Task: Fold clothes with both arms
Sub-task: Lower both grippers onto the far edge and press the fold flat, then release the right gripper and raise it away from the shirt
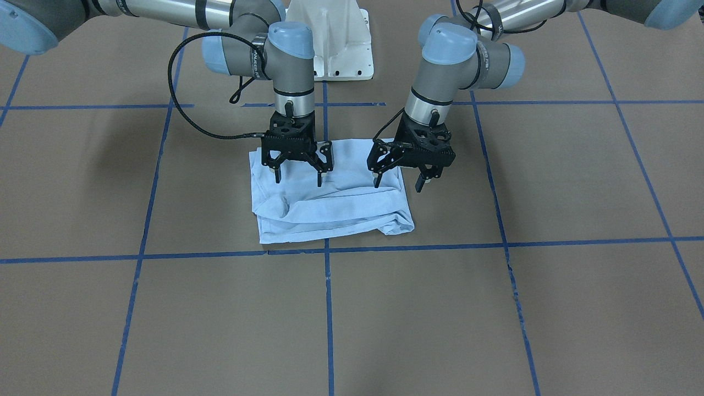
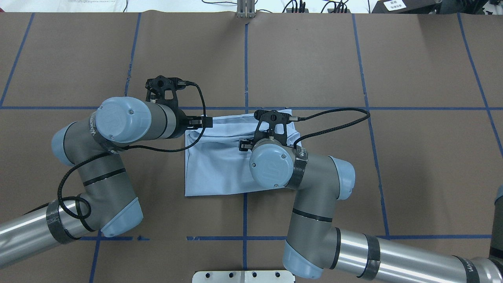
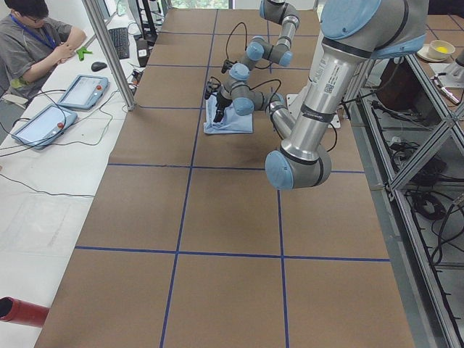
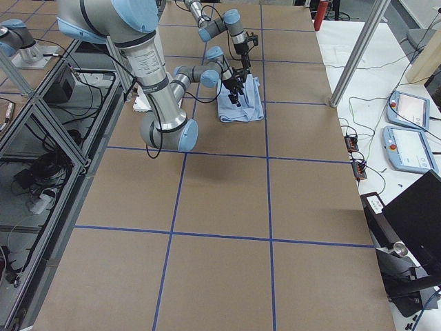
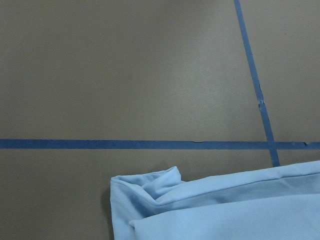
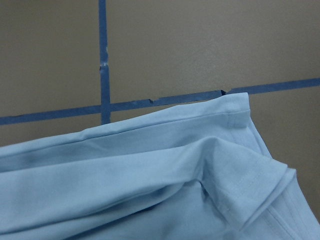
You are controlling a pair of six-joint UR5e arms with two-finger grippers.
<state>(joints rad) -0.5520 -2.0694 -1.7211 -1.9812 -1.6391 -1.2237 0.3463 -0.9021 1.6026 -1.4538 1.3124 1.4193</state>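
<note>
On the brown table [image 1: 550,308], seen from the front, lies one folded light blue shirt [image 1: 330,212], its near edge along a blue tape line [image 1: 440,245]. Two arms hang over its robot-side half. The left gripper [image 1: 399,182] and right gripper [image 1: 298,179] both gape wide, fingers down, holding nothing. From overhead, both black grippers show beside the wrists. Each wrist camera shows one shirt edge beside crossing tape.
</note>
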